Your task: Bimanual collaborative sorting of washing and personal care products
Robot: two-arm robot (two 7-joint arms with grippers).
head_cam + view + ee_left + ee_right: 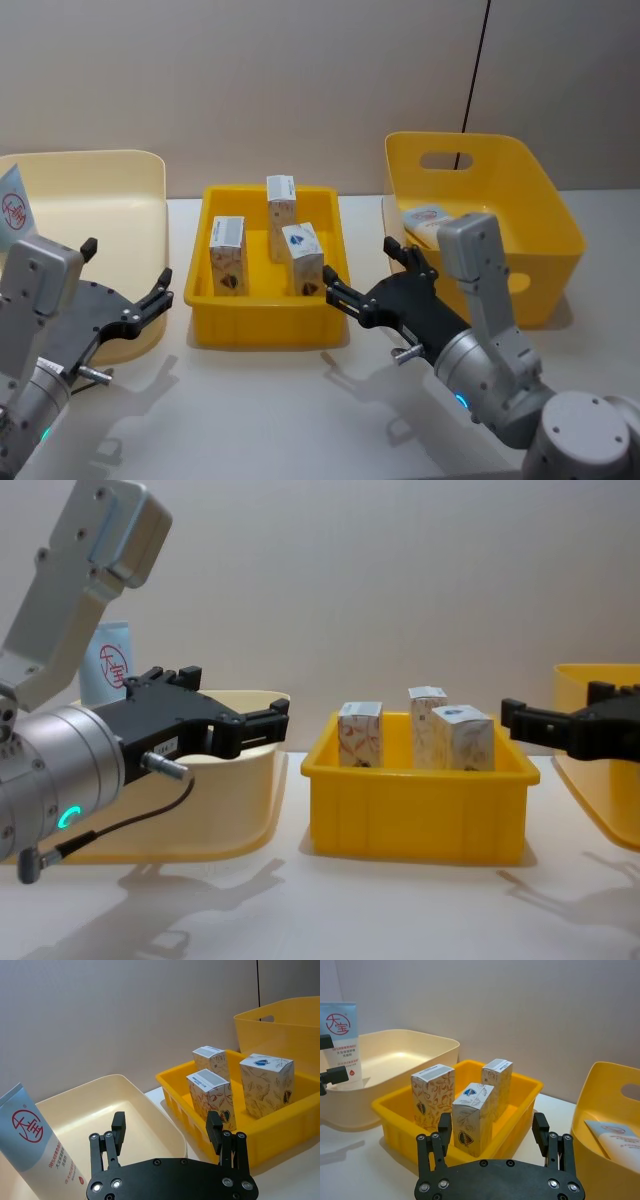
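**A:** Bins on the tabletop (300, 420)?
**B:** Cream bin (120, 158), left edge: standing tube (12, 212). Deep yellow bin (545, 215), right edge: flat tube (428, 219). Both tubes look sorted.
**A:** Centre tray (265, 328)?
**B:** Three upright cartons (228, 255), probably still to sort.
**A:** End effectors?
**B:** Left end effector (127, 262) and right end effector (361, 262) flank the tray, both spread wide and empty.

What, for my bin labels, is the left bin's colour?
The left bin is pale cream; the head view shows it best.
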